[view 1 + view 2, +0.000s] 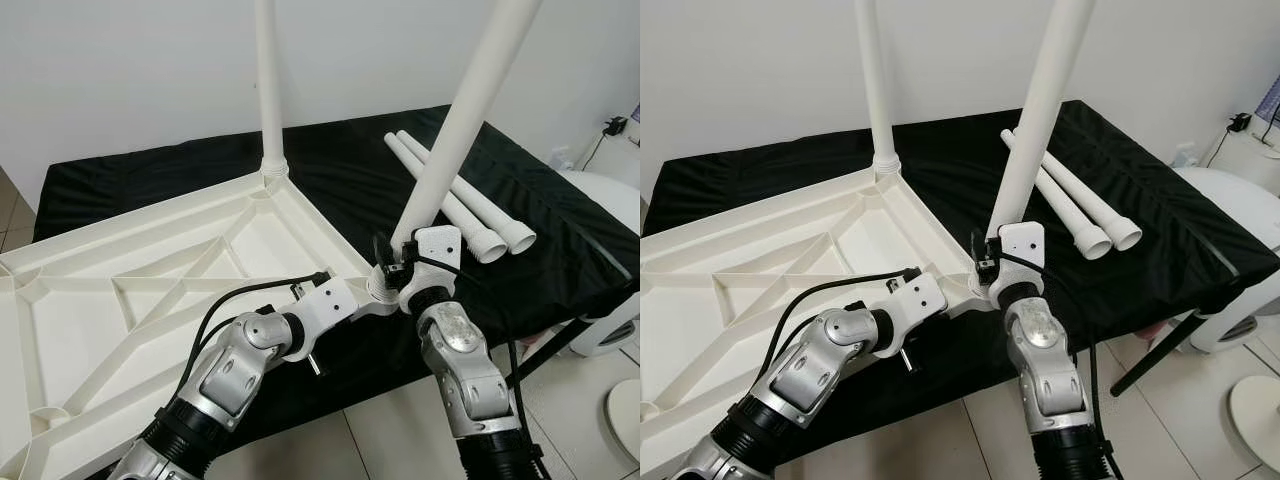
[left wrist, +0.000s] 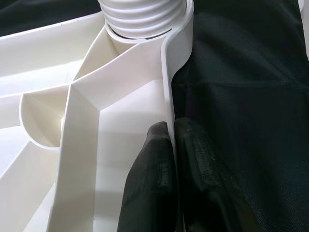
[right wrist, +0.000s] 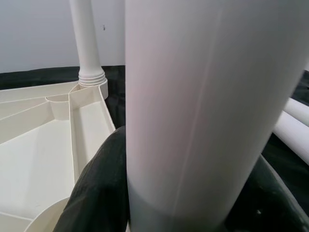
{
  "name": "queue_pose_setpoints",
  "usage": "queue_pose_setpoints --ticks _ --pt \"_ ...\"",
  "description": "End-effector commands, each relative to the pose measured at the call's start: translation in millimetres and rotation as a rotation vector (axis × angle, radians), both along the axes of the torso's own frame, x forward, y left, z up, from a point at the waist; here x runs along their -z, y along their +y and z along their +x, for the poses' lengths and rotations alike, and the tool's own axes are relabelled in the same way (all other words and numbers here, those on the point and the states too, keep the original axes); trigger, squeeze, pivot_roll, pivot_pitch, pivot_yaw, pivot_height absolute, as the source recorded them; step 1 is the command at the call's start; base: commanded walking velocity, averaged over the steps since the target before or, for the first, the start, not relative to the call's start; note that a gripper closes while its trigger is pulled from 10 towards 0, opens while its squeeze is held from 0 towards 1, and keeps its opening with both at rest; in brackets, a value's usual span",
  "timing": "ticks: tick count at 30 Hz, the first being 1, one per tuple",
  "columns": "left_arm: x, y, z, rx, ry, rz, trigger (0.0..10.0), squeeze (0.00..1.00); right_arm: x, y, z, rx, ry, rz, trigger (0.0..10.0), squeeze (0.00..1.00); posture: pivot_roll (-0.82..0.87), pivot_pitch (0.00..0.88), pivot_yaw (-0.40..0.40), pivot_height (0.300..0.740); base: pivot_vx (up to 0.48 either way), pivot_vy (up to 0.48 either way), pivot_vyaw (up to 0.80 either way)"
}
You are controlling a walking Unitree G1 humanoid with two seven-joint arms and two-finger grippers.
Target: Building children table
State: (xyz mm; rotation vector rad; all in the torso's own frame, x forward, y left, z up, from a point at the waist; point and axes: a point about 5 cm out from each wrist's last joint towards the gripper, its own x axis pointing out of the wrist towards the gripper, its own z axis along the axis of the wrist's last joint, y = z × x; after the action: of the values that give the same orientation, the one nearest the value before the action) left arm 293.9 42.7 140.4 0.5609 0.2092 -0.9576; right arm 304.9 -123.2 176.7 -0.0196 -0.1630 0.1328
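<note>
- Tabletop lies upside down on black cloth, ribs up; one leg stands upright in far corner socket.
- Left gripper clenched on tabletop's near rim.
- Right gripper grasps tilted leg at near corner socket.
- Two spare legs lie side by side on cloth.

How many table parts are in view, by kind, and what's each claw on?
Tabletop, upside down: 1, its rim pinched by the left claw.
Leg standing in the far corner socket: 1.
Leg at the near corner, tilted, held by the right claw: 1.
Loose legs lying on the black cloth: 2.
Total: 5 parts.
</note>
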Motion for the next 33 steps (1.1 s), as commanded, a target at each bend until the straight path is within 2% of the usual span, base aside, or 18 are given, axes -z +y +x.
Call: queue_pose_setpoints --ticks 1,17,33 --pt "0.1 4.2 1.5 -0.029 -0.023 0.023 10.0 0.00 30.6 -7.2 -2.2 0.058 0.145 -0.015 10.0 0.00 -0.11 0.101 0.034 0.740 0.000 0.000 0.00" --pt "-0.8 4.9 1.0 -0.030 -0.022 0.020 10.0 0.00 27.3 -5.0 1.6 0.202 0.144 0.036 10.0 0.00 -0.11 0.107 0.033 0.740 0.000 0.000 0.00" --pt "-2.1 4.9 0.8 -0.033 -0.023 0.018 10.0 0.00 25.9 -0.3 1.4 0.309 0.117 0.009 10.0 0.00 -0.10 0.110 0.029 0.740 0.000 0.000 0.00"
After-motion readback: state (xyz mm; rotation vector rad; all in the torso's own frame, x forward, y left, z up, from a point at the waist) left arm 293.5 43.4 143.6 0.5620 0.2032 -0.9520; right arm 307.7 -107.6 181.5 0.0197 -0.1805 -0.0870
